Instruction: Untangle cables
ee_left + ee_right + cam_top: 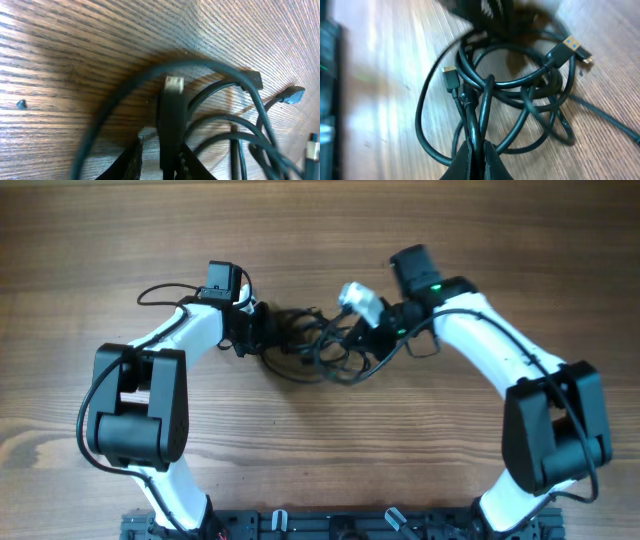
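The right gripper [476,159] is seen pressed fully together, and a strand or two of the thin black rubbery cables [520,92] is pinched between its dark fingers [494,168]. From that pinch the cords rise and fan into overlapping round loops lying on the table. A plug with a gold-coloured tip [450,71] is seen just beside the held strands. A plug with a blue insert [568,46] lies at the far side of the clump.

The left gripper [161,167] is still part open around one flat black cable end, whose pale rectangular tip [174,84] points away from the wrist. Smooth curved strands arch over and beside it, and two further small black plugs [292,94] are seen towards the right.

In the overhead view the knotted clump is stretched between the left gripper [272,328] and the right gripper [355,338], near the middle of the brown, finely grained wooden tabletop [320,225]. Bare wood lies open beyond the clump and in front of it. The sides are flanked by the white and black arms. A black rail [300,525] runs along the near edge, well apart from the cables.
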You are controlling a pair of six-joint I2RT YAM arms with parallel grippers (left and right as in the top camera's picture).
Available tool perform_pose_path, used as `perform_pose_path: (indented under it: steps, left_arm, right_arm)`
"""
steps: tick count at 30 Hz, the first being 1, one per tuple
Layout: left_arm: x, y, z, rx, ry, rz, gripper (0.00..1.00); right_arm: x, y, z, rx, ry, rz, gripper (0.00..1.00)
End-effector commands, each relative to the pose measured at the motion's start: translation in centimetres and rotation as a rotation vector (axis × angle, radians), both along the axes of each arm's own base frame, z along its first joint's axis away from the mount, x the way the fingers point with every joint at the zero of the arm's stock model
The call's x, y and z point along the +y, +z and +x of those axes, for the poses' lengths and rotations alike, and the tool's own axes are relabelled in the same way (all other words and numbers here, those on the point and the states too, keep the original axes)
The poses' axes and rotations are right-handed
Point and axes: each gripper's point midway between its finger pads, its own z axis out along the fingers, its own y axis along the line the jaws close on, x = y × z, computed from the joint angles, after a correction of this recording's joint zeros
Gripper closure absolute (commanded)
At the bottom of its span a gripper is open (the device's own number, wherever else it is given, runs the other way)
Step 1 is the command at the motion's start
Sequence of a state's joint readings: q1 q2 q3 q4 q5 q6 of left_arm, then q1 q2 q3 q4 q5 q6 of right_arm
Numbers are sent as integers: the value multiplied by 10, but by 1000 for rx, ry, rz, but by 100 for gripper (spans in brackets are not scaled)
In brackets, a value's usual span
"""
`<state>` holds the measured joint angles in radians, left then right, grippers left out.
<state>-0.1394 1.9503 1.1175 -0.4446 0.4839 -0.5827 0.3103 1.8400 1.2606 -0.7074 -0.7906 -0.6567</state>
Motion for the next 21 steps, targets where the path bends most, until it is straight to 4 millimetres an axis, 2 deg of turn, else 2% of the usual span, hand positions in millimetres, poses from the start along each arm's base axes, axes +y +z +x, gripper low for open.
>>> perform_pose_path:
  steps: [1,7,11,13,15,17,21]
  left_arm:
    - [5,-13,-5,35,15,34,76]
    - [5,-13,-5,35,15,35,76]
    - [10,-15,-5,35,24,63,80]
    - [15,-18,-6,53,55,93,82]
    - [24,-21,-7,68,90,135,88]
    - [30,-23,-7,77,111,155,96]
    - [49,-25,-7,105,167,164,96]
  right_arm:
    - [4,57,-9,99,1,308,96]
    - [0,64,4,277,-154,333,96]
    - [0,62,25,401,-328,310,96]
    - [-7,51,43,447,-488,253,96]
    - [-26,29,66,508,-767,145,96]
    - [-40,17,73,514,-897,84,96]
    - [-61,0,81,505,-1058,0,96]
